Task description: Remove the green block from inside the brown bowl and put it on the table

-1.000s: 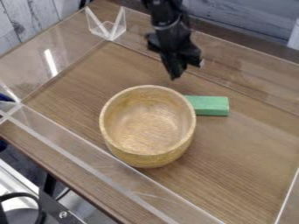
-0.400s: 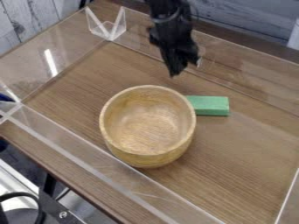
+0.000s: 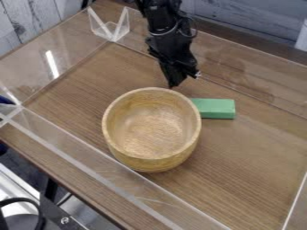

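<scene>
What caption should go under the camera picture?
Green block on the table beside the empty wooden bowl, robot gripper nearby.

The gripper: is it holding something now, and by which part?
Nothing is held; the green block lies on the table, apart from the gripper.

Clear acrylic walls (image 3: 102, 171) (see-through, catching light in places) border the scene; black cables (image 3: 21, 203) curl at the lower-left corner, and weathered grey planks (image 3: 34, 20) show at upper left.
</scene>
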You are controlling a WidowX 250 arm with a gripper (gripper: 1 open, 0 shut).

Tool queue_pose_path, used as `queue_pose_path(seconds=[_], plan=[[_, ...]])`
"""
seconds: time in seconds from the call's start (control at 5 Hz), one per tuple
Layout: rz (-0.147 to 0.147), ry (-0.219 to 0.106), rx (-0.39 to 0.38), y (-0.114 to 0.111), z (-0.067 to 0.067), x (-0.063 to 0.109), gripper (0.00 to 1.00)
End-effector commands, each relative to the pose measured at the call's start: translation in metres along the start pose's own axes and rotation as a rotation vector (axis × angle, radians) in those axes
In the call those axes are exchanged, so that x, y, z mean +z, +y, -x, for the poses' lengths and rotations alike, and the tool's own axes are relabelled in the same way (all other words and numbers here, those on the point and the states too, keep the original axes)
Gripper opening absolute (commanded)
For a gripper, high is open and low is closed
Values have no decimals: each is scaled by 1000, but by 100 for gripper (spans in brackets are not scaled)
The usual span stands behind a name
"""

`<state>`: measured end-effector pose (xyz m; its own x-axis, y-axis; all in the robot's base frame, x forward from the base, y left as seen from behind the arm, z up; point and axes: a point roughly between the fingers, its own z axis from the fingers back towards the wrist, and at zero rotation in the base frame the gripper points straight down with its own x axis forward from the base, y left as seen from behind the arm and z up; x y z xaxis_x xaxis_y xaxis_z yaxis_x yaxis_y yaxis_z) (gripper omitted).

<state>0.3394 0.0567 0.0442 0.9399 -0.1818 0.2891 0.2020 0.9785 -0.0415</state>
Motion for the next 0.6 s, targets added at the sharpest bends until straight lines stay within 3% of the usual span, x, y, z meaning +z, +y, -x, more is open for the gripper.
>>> queue_pose_path(seconds=[0.0,0.2,0.4], plan=[[2,-75,8,1,-13,29,0],[39,-69,15,-6,-13,32,0],[31,-78,35,0,-18,34,0]])
